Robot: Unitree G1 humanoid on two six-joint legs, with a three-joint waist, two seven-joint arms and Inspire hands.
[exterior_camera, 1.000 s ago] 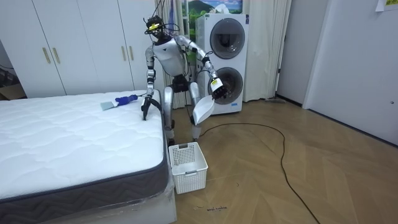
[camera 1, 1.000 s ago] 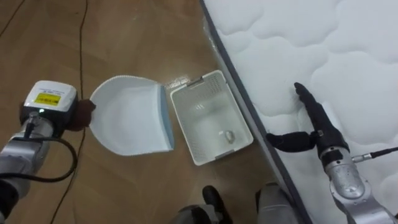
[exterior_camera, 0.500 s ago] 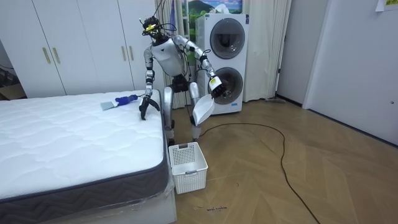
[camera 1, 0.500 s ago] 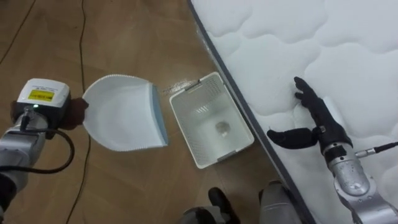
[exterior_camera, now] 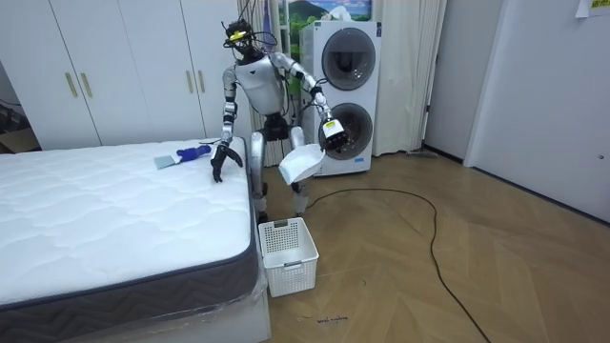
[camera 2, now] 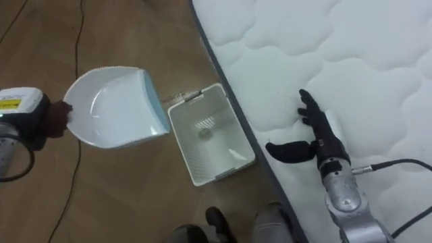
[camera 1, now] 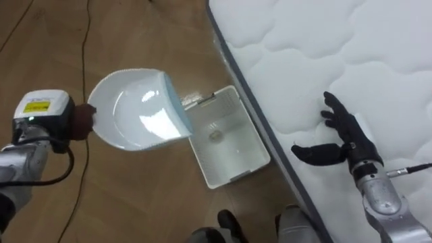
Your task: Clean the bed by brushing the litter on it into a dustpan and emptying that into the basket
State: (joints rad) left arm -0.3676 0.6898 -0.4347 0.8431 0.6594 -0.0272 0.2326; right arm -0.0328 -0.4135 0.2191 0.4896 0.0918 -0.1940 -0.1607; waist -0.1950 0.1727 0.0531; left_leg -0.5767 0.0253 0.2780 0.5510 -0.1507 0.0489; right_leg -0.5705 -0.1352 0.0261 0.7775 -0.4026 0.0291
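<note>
At left the left hand (camera 1: 82, 121) gripped the dustpan (camera 1: 138, 111), its lip overlapping the central basket's (camera 1: 233, 154) upper-left corner, while the right hand (camera 1: 349, 143) spread open over the bed (camera 1: 317, 47).

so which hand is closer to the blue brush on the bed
Right. The right hand hovers open over the mattress, just beside the blue-handled brush; the left hand is out over the floor, holding the white dustpan.

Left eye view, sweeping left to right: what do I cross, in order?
Left hand gripping the dustpan's handle → dustpan, held above the floor → basket on the floor → bed, starting at its near edge → right hand, open, over the bed.
</note>
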